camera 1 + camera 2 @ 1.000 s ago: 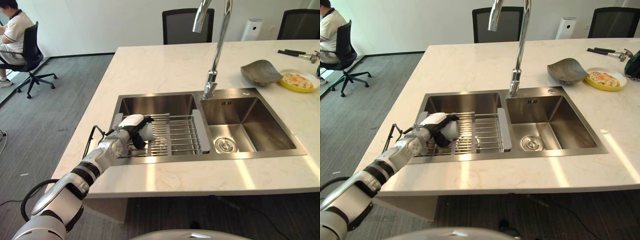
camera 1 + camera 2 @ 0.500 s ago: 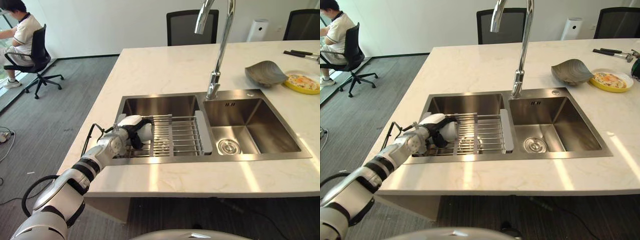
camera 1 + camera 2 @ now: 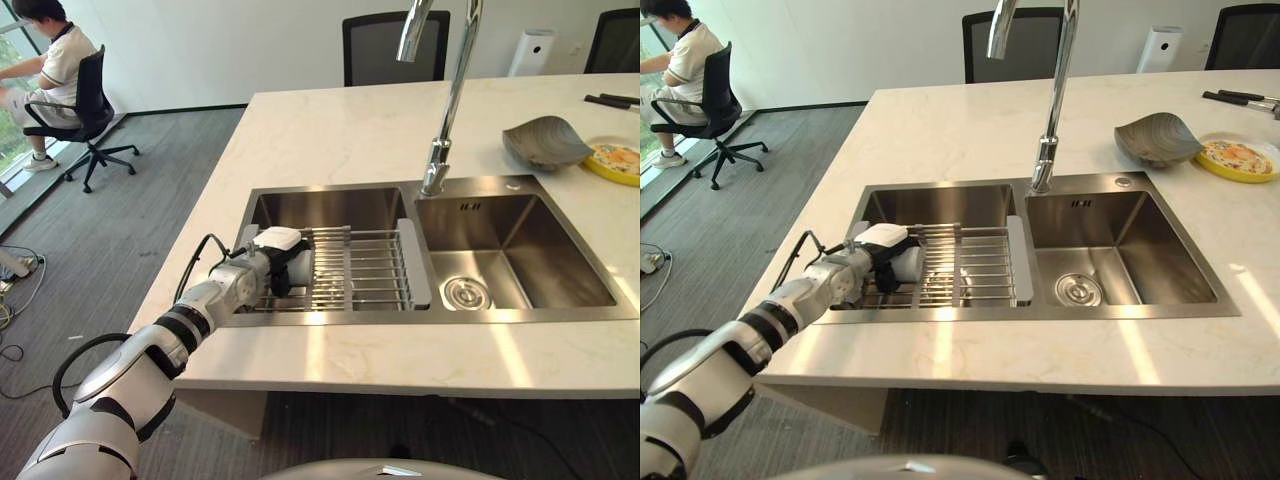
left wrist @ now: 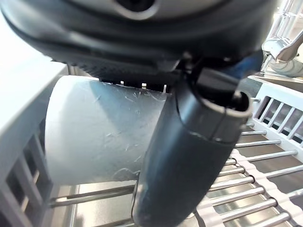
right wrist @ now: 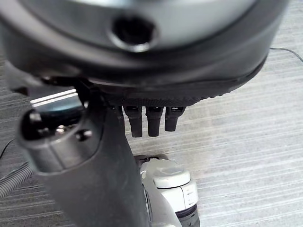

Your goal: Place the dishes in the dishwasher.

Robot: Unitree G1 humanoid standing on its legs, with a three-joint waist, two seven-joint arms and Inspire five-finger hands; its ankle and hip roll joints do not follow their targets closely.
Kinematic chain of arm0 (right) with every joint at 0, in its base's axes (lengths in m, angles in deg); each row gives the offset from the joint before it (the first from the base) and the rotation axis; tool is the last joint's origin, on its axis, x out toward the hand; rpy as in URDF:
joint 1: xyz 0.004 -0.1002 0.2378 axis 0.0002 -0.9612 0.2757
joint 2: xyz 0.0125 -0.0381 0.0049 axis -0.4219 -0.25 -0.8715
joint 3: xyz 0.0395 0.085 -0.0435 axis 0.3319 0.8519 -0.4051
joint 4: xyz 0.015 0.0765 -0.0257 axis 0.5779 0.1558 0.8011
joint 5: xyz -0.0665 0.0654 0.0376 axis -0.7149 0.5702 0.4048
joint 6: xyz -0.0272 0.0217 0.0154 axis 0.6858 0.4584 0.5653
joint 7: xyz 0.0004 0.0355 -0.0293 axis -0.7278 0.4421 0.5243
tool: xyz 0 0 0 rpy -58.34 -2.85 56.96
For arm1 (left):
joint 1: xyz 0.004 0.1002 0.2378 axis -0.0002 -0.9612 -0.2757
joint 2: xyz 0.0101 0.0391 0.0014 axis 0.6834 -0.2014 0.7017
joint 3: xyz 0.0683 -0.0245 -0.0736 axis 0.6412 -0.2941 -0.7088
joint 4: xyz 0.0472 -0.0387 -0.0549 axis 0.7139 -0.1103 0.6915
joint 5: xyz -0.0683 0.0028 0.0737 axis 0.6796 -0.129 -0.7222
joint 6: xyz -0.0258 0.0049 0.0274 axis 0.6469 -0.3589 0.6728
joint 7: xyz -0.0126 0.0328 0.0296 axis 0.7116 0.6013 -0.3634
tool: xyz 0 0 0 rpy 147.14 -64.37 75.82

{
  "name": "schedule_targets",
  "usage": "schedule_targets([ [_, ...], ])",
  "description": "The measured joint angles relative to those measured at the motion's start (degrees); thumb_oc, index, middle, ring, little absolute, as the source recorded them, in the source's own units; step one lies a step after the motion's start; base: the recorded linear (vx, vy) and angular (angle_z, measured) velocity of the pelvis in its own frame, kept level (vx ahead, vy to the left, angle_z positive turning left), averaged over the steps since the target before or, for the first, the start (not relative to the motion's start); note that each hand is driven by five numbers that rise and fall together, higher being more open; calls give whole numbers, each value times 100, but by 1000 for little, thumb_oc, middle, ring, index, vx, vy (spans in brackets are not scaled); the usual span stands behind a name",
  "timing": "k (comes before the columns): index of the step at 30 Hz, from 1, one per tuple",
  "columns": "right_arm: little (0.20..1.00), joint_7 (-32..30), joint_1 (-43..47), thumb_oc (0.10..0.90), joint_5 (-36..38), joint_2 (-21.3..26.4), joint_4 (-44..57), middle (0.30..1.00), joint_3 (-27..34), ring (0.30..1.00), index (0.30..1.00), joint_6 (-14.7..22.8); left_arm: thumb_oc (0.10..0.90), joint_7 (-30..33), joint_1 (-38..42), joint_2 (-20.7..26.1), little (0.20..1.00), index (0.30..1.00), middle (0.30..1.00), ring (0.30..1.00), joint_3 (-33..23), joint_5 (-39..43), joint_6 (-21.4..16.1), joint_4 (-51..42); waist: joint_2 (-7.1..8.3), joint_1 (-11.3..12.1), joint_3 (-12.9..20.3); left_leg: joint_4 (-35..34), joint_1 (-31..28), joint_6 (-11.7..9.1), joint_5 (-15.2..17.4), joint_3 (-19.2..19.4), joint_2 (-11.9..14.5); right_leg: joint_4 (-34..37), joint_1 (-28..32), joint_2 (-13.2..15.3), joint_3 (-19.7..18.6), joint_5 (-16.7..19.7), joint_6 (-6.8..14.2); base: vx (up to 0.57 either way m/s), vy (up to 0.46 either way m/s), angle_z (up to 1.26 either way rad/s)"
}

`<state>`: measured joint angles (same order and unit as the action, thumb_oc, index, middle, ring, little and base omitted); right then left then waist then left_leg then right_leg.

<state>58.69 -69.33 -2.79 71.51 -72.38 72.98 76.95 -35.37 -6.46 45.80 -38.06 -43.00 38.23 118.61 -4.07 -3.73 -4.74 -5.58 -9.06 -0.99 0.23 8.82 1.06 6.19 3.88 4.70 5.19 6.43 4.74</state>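
The left hand is wrapped round a white cylindrical cup — thumb across its side — on the metal wire drying rack over the steel sink's left basin. The right hand hangs above grey carpet — fingers relaxed, holding nothing.

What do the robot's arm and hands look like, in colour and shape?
The left arm is silver-grey, built of rounded segments with black bands at the joints. Its left hand is dark with a white cover. The right hand is dark too, with a thick rounded thumb and short ribbed fingers.
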Motion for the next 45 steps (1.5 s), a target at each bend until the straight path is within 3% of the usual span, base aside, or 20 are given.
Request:
schedule_targets([
  [8,900,-3,-78,800,5,1,37,900,11,900,900,162,400,85,-104,602,300,300,300,300,174,-175,-340,-1025,4,14,-169,27,3,1,-18,-2,35,0,8,-29,16,8,-17,-8,-45,1],
  [9,900,-18,-125,800,6,-36,39,900,13,900,900,204,400,196,-415,925,300,300,300,300,123,-168,-410,-1645,20,14,-194,30,-5,-6,-21,-12,69,0,28,-50,53,-16,-31,-15,-59,9],
  [12,900,-47,-186,800,6,-72,26,900,15,900,900,186,400,300,-925,1012,300,300,300,300,-95,66,-580,-2197,22,61,-223,29,-17,-49,-24,-98,99,2,75,-83,119,-46,-62,-30,-90,13],
  [14,900,-94,-152,800,6,-108,80,900,15,900,900,200,400,345,-1438,993,300,300,300,300,-722,441,-556,-2457,18,37,-254,31,-28,-79,-38,-148,129,1,114,-102,185,-73,-78,-31,-140,14],
  [17,900,-128,-197,800,5,-160,143,900,23,900,900,201,400,355,-2847,511,300,300,300,300,-2529,2406,-570,-3270,0,91,-267,32,-32,-144,-37,-222,204,3,132,-172,243,-120,-145,4,-126,11],
  [23,900,-134,-206,800,-48,-147,143,900,8,900,900,189,400,449,-3134,294,300,300,300,300,-3063,4134,-540,-3433,-72,536,-277,143,40,-262,-78,-475,312,-15,261,-287,459,-189,-217,-129,-160,27],
  [24,900,-112,-248,800,-210,-158,204,900,8,900,900,171,400,290,-3224,-704,300,300,300,300,-3768,4917,-495,-3589,-8,561,-389,922,657,-420,37,-711,230,-39,225,-200,894,-199,-245,-123,-74,93],
  [25,900,-91,-281,800,-241,-181,197,900,-6,900,900,189,400,430,-3210,-1270,300,300,300,300,-3923,5481,-589,-3672,73,554,-454,1060,807,-605,-73,-888,134,-16,187,-50,1083,-208,-299,-158,-127,118],
  [28,900,-96,-184,800,-447,-12,148,900,-114,900,900,189,400,416,-3261,-1318,300,300,300,300,-4033,6212,-575,-3776,-92,832,-546,685,854,-805,-409,-1089,214,-49,177,-163,1411,-205,-350,-184,-106,72],
  [29,900,-95,-150,800,-504,32,161,900,-105,900,900,197,400,448,-3232,-1404,300,300,300,300,-4107,6563,-578,-3815,-101,728,-591,478,910,-1038,-601,-1133,200,-24,149,-91,1706,-248,-461,-224,-46,113],
  [33,900,-119,-72,800,-672,170,312,900,-78,900,900,199,400,423,-3243,-1339,300,300,300,300,-4132,7114,-562,-3824,-28,616,-679,759,791,-1107,-536,258,757,-25,147,172,2359,-197,-668,-229,-4,89],
  [36,900,-129,-19,800,-670,188,405,900,2,900,900,190,400,359,-3243,-1319,300,300,300,300,-4138,7153,-562,-3830,44,449,-684,1402,453,-1318,-354,673,1250,-15,161,372,2692,-131,-691,-212,53,66],
  [37,900,-120,7,800,-670,167,477,900,3,900,900,178,400,352,-3229,-1309,300,300,300,300,-4136,7152,-553,-3824,79,254,-688,1834,286,-1375,-351,949,1499,-54,270,445,2867,-127,-581,-286,156,89],
  [38,900,-119,-30,800,-669,197,501,900,11,900,900,181,400,324,-3235,-1381,300,300,300,300,-4133,7153,-555,-3833,32,120,-619,1575,28,-1303,-755,849,1535,-112,232,468,2785,-155,-361,-289,159,101],
  [39,900,-116,-62,800,-663,271,550,900,41,900,900,191,400,273,-3147,-1437,300,300,300,300,-4093,7149,-552,-3787,-22,35,-637,1712,-59,-1387,-718,918,1660,-211,181,614,2921,-90,-442,-221,168,89],
  [40,900,-126,-78,800,-663,316,578,900,30,900,900,188,400,244,-3117,-1464,300,300,300,300,-4067,7147,-537,-3768,-127,-60,-592,1618,-88,-1251,-1007,1000,1648,-280,182,648,3035,-107,-373,-248,219,70],
  [41,900,-132,-92,800,-662,345,594,900,29,900,900,185,400,237,-3103,-1488,300,300,300,300,-4054,7146,-525,-3766,-156,-114,-584,1505,-117,-1340,-1033,968,1592,-348,157,643,3100,-118,-291,-471,427,107],
  [42,900,-114,-158,800,-663,357,587,900,86,900,900,163,400,205,-3074,-1542,300,300,300,300,-4049,7142,-463,-3756,-111,-171,-606,1012,-199,-1210,-965,761,1381,-906,3,1172,3197,-24,-248,-353,333,133],
  [43,900,-81,-263,800,-663,328,548,900,133,900,900,151,400,180,-3083,-1542,300,300,300,300,-4045,7139,-417,-3751,-71,-153,-595,1047,-134,-1031,-745,769,1276,-1161,76,1396,3334,-24,-248,-398,477,160],
  [45,900,-87,-364,800,-665,327,398,900,100,900,900,137,400,218,-3193,-1511,300,300,300,300,-4123,7132,-425,-3759,-154,-169,-483,908,-153,-882,-476,729,1179,-1819,-100,1597,3599,-492,185,-259,500,113],
])
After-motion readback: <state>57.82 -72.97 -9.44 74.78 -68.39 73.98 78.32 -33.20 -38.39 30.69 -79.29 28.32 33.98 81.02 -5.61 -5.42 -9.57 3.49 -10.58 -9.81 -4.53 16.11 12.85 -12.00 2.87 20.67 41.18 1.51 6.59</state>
